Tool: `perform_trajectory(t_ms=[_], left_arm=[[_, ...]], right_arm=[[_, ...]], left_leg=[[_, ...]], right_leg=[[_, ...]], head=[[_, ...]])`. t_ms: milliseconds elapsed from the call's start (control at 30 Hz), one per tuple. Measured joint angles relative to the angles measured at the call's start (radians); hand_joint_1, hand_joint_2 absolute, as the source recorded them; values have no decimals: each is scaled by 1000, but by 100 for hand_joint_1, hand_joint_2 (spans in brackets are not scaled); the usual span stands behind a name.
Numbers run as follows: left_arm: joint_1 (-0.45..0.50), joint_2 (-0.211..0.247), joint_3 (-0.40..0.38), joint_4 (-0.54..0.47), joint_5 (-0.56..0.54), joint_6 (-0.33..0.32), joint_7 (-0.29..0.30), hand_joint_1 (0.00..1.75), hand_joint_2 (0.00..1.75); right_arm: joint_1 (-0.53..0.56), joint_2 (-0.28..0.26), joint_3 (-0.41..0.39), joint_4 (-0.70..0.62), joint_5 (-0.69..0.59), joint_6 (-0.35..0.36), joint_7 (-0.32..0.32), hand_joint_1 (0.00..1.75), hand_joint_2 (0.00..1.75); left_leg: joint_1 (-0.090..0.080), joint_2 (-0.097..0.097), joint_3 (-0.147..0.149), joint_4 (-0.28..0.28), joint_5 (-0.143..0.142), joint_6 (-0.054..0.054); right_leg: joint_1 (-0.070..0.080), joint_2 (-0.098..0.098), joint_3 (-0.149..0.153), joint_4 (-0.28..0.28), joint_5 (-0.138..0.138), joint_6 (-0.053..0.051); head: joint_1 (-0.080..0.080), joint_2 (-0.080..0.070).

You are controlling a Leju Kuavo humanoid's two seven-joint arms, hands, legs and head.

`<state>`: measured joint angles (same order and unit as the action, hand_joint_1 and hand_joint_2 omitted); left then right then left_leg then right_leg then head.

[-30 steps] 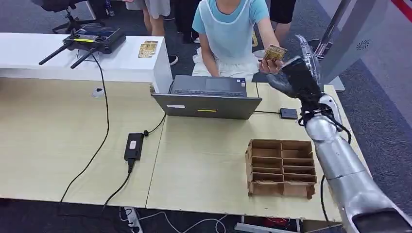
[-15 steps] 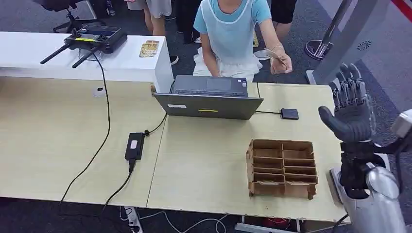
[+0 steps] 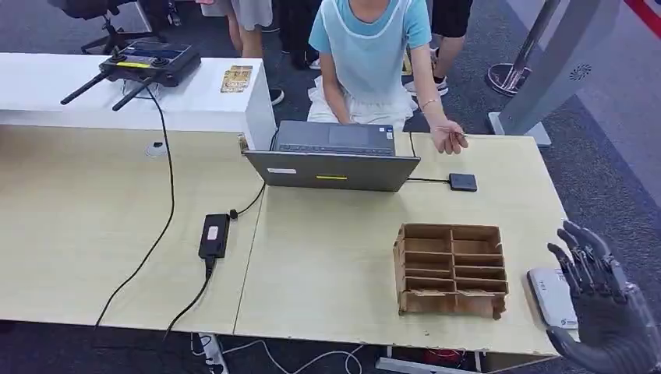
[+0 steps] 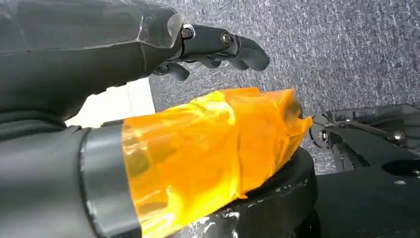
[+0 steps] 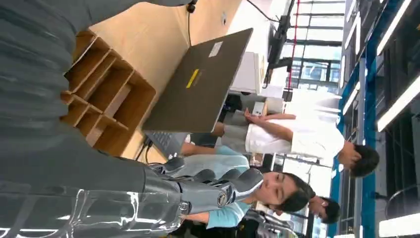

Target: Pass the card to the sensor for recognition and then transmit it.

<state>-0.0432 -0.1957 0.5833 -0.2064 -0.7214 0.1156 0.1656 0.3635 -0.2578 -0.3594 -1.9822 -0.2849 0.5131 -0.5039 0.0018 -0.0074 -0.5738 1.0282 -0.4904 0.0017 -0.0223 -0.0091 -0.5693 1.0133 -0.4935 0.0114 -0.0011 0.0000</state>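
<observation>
We see our right hand [image 3: 600, 312] raised beside the cardboard organizer [image 3: 451, 269], its back toward us, its fingers [image 3: 581, 253] spread apart and holding nothing. Just beyond the organizer from us, toward the laptop [image 3: 334, 158], lies the small black sensor [image 3: 463, 182] on the surface [image 3: 327, 257], cabled to the laptop. A person's hand [image 3: 450, 139] rests at the surface edge past the sensor; whether it holds the card we cannot tell. A white device [image 3: 550, 297] lies between the organizer and our right hand. Our left hand [image 4: 148, 59] hangs over grey carpet, its fingers [image 4: 237, 47] loosely extended and empty.
</observation>
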Motion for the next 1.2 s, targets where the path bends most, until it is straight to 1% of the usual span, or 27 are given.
perform_trajectory(t_ms=[67,133,167,233,267,300,367,400,433,467,500,533,567,600,633,733,833,867,900,933,967,1000,1033,1067,1100,1133,1200], left_arm=[[0,0,2,0,-5,1,4,0,0],[1,0,5,0,-8,4,8,0,0],[1,0,7,0,-9,4,8,0,0],[0,-2,8,0,-14,4,8,0,0],[0,-3,9,0,-18,3,8,0,0],[0,-2,10,0,-20,2,10,0,0],[-1,-3,10,0,-36,2,10,0,0],[-1,-3,10,0,-43,3,10,0,0],[-1,-3,10,0,-55,4,10,0,0],[-1,-3,10,0,-65,4,13,0,0],[-1,-3,10,0,-79,3,16,0,0],[-1,-3,10,0,-92,1,19,0,0],[-1,-3,10,0,-99,0,22,0,0],[-1,-3,9,0,-105,-2,25,0,0],[-2,-3,9,0,-108,-3,28,0,0],[-3,-3,8,0,-116,-8,29,0,0],[-5,-3,8,0,-125,-11,29,0,0],[-6,-2,7,0,-126,-11,29,0,0],[-6,-2,7,0,-129,-11,29,0,0],[-7,-2,7,0,-133,-11,29,0,0],[-7,-2,7,0,-137,-15,29,0,0],[-7,-1,8,0,-143,-19,30,0,0],[-8,-1,7,0,-146,-21,30,0,0],[-9,-1,7,0,-151,-23,30,0,0],[-9,-1,8,0,-153,-24,30,0,0],[-10,0,8,0,-159,-26,30,0,0],[-10,1,8,0,-166,-30,30,0,0]], right_arm=[[36,42,-21,-23,44,6,-4,0,175],[58,102,-35,-52,124,15,-22,0,175],[69,122,-35,-63,154,14,-31,0,175],[98,180,-31,-83,275,-25,-70,0,175],[111,212,-16,-91,376,-94,-103,0,175],[120,232,-1,-96,445,-165,-128,0,175],[151,266,56,-109,630,-430,-175,0,175],[163,275,82,-115,712,-562,-180,0,175],[174,282,110,-120,819,-709,-168,0,175],[185,283,124,-123,917,-827,-144,0,175],[198,283,143,-127,1077,-1002,-94,0,175],[214,287,152,-135,1223,-1128,-52,0,175],[224,294,152,-142,1319,-1185,-37,0,175],[232,302,152,-150,1383,-1207,-27,0,175],[240,307,152,-156,1419,-1209,-24,0,175],[257,320,153,-161,1486,-1209,-14,0,175],[262,321,153,-164,1542,-1209,5,0,175],[264,321,153,-164,1557,-1210,16,0,175],[267,320,155,-164,1588,-1210,42,0,175],[271,311,162,-166,1640,-1210,96,0,175],[277,294,174,-169,1704,-1210,172,0,175],[289,254,193,-171,1780,-1210,274,0,175],[299,218,208,-171,1817,-1210,337,0,175],[309,180,222,-171,1838,-1210,376,0,175],[317,160,224,-171,1846,-1210,369,0,175],[322,136,218,-171,1848,-1210,337,0,175],[329,120,196,-170,1853,-1210,266,0,175]], left_leg=[[0,-1,0,0,0,0],[0,2,1,0,0,0],[0,3,1,0,0,0],[0,2,1,0,0,0],[0,2,1,-1,0,0],[0,3,1,-1,0,0],[1,3,1,-1,0,0],[1,3,1,-1,0,0],[1,3,1,-1,0,0],[1,3,1,-1,0,0],[1,3,1,-1,0,0],[1,3,1,-1,0,0],[1,3,1,-1,0,0],[1,3,1,-1,-1,-1],[1,4,1,-1,-2,0],[1,4,1,-1,-2,0],[1,4,2,-1,-1,0],[1,4,2,-1,-1,0],[1,4,2,-1,-1,0],[1,4,2,-1,-1,0],[1,4,2,-1,-1,0],[1,4,1,-1,-1,0],[1,4,1,-1,-1,0],[1,4,1,-1,-2,0],[1,4,1,-1,-2,0],[0,4,1,0,-2,0],[0,4,1,0,-2,0]], right_leg=[[0,-2,0,0,0,0],[0,2,0,0,0,0],[0,2,0,0,0,0],[0,1,0,0,0,0],[0,1,0,0,0,0],[0,2,0,0,0,0],[0,2,0,1,0,0],[0,2,0,1,0,0],[0,2,0,1,0,0],[0,2,0,1,0,0],[0,2,0,0,0,0],[0,2,0,0,0,0],[0,2,0,0,0,0],[0,3,0,0,0,0],[0,3,0,0,0,0],[0,3,1,0,0,0],[0,3,1,0,0,0],[0,3,1,0,0,0],[0,3,1,0,0,0],[0,3,1,0,0,0],[0,3,1,0,0,0],[0,3,1,0,0,0],[0,3,1,0,0,0],[-1,3,1,0,0,0],[-1,3,1,0,0,0],[-1,3,1,0,0,0],[-1,3,1,-1,0,0]], head=[[0,0],[-1,0],[0,0],[0,0],[0,0],[0,0],[0,0],[0,0],[0,0],[0,0],[0,0],[0,0],[0,0],[0,0],[0,0],[0,0],[0,0],[0,0],[0,0],[0,0],[0,0],[0,0],[0,0],[0,0],[0,0],[0,0],[0,0]])
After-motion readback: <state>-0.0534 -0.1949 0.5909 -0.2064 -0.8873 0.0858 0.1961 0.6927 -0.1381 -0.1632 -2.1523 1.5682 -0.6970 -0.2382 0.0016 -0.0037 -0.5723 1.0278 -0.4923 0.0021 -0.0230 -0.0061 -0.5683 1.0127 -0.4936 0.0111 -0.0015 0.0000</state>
